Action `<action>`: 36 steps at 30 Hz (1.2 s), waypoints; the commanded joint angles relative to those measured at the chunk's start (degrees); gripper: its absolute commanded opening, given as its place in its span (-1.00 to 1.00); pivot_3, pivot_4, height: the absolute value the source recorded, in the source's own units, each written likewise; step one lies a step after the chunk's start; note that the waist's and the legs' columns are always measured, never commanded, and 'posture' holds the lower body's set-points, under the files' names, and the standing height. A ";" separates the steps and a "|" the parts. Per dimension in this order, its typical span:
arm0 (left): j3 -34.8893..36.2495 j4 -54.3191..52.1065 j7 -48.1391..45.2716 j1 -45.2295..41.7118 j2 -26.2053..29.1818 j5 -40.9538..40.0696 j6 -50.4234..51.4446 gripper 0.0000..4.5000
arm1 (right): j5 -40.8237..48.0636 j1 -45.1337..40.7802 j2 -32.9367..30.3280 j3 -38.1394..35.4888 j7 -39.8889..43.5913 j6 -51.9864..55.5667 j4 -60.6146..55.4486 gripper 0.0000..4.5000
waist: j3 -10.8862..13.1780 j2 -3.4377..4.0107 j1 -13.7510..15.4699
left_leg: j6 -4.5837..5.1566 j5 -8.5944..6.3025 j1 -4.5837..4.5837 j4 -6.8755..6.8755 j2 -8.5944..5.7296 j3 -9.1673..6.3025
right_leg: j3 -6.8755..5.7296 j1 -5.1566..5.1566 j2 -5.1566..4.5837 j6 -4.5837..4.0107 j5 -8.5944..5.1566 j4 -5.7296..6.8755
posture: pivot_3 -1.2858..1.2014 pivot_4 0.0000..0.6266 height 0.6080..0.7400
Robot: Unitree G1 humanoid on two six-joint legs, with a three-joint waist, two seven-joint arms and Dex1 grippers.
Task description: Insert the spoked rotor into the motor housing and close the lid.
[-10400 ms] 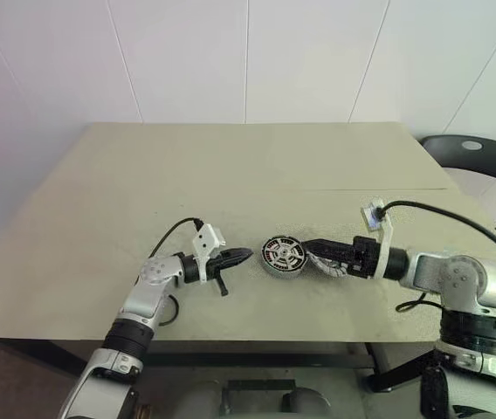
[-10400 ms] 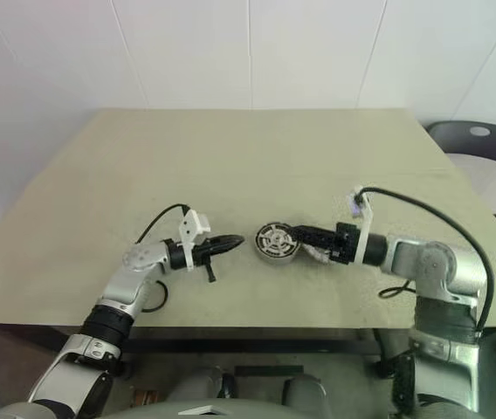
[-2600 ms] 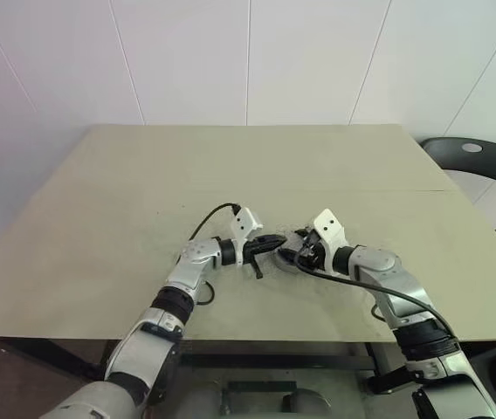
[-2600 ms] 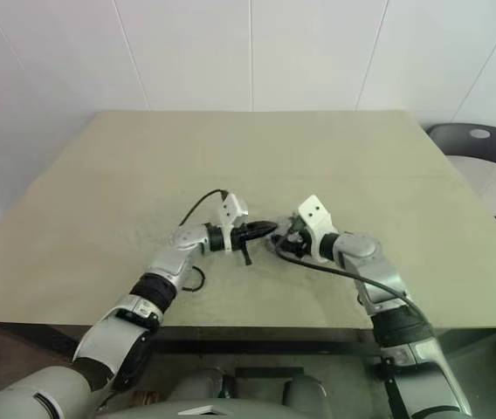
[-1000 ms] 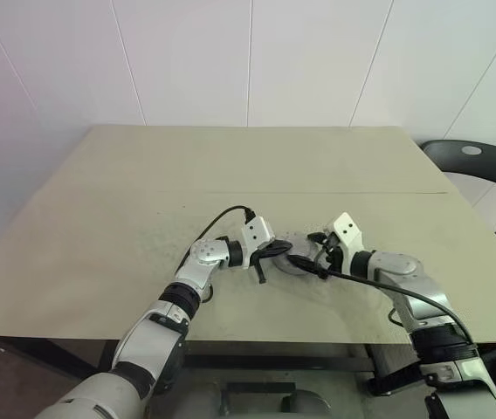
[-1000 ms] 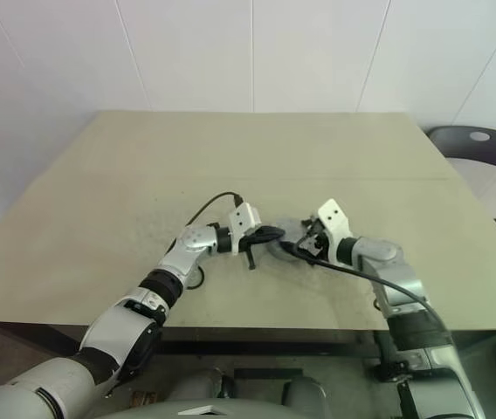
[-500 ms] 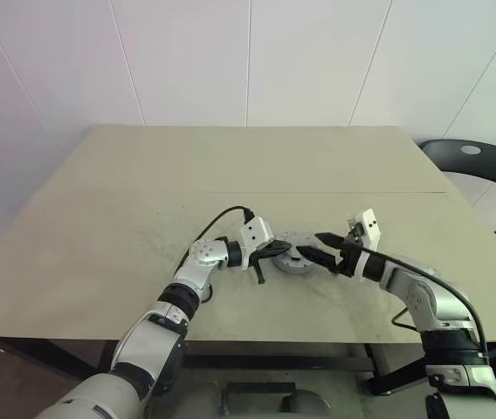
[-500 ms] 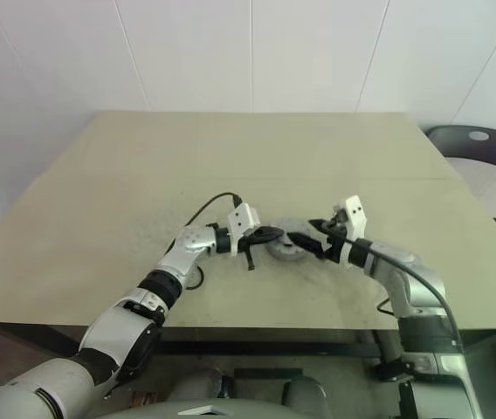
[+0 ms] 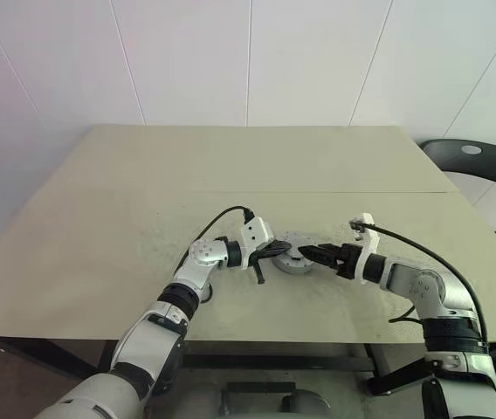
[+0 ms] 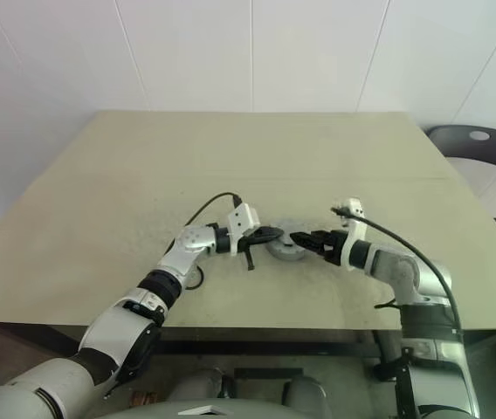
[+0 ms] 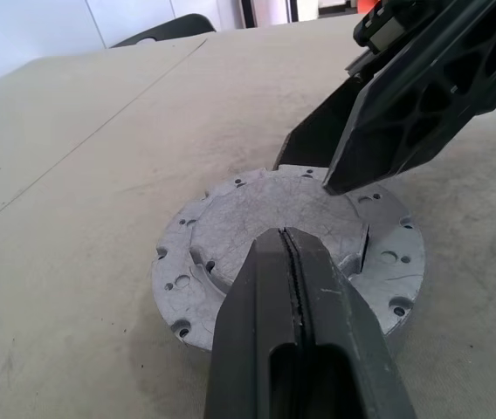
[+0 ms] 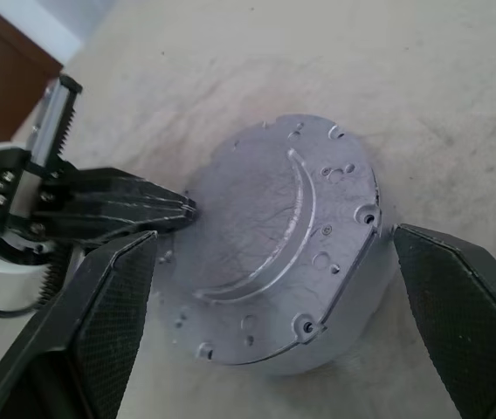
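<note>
The motor housing (image 12: 274,262) lies flat on the table as a round silver puck. Its plain metal face is up, with small holes and a curved ridge, and no windings show. My left gripper (image 11: 285,234) is shut, with its tip resting against the puck's rim on the left side. From the right, my right gripper (image 9: 311,254) reaches in open. Its fingers (image 12: 466,305) stand on either side of the puck with a gap on each side. The lid is on top of the puck, and the spoked rotor is out of view.
The beige table (image 9: 230,175) stretches far behind and to both sides of the puck. A black chair (image 9: 475,157) stands off the table's right edge. Black cables loop from both wrists, and the right one lies on the table near the front edge (image 9: 200,292).
My right wrist has rolled and the arm has come down, so the open fingers now straddle the puck. The left gripper has moved to the right and the lid has been put on the puck.
</note>
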 commanded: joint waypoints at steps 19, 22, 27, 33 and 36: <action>-0.58 -0.03 -1.06 -1.10 0.19 0.87 -0.31 -1.00 | 2.40 1.00 0.70 2.93 -1.01 7.08 -0.02 0.98 | -0.01 -0.01 0.12 | 0.04 -0.01 0.00 0.00 -0.01 -0.01 | -0.01 0.02 0.00 0.01 0.00 -0.02 | 0.03 -1.00 1.00; -0.54 0.22 -1.01 -1.32 0.17 0.94 -0.41 -1.00 | 10.97 -0.35 6.22 -4.08 -1.74 12.75 -1.39 0.98 | -0.01 -0.01 -0.20 | 0.04 -0.01 0.00 -0.01 0.01 0.00 | -0.01 0.01 0.01 0.02 0.01 -0.01 | 0.03 -1.00 1.00; -0.51 0.54 -0.87 -1.57 0.37 1.08 -0.61 -1.00 | 17.23 -4.23 16.30 -14.59 -10.03 16.17 0.39 0.98 | 0.00 0.01 -0.66 | 0.03 -0.01 0.03 -0.04 0.08 -0.01 | -0.02 -0.07 0.02 0.20 0.14 0.13 | 0.03 -1.00 1.00; -0.46 0.93 -0.81 -1.83 0.74 1.32 -0.89 -1.00 | 16.50 -6.18 20.57 -19.83 -16.68 11.45 3.63 0.47 | 0.04 0.06 -0.62 | 0.16 0.07 0.02 -0.04 0.07 -0.04 | -0.07 -0.26 0.03 0.27 0.24 0.18 | 0.03 -1.00 1.00; -0.90 0.95 -1.52 -1.58 0.91 1.56 -0.95 -1.00 | 15.92 -5.85 20.83 -20.67 -18.71 10.42 4.18 0.10 | 0.04 0.07 -0.25 | 0.16 0.07 0.00 -0.04 0.05 -0.02 | -0.06 -0.27 0.00 0.27 0.24 0.16 | 0.03 -1.00 1.00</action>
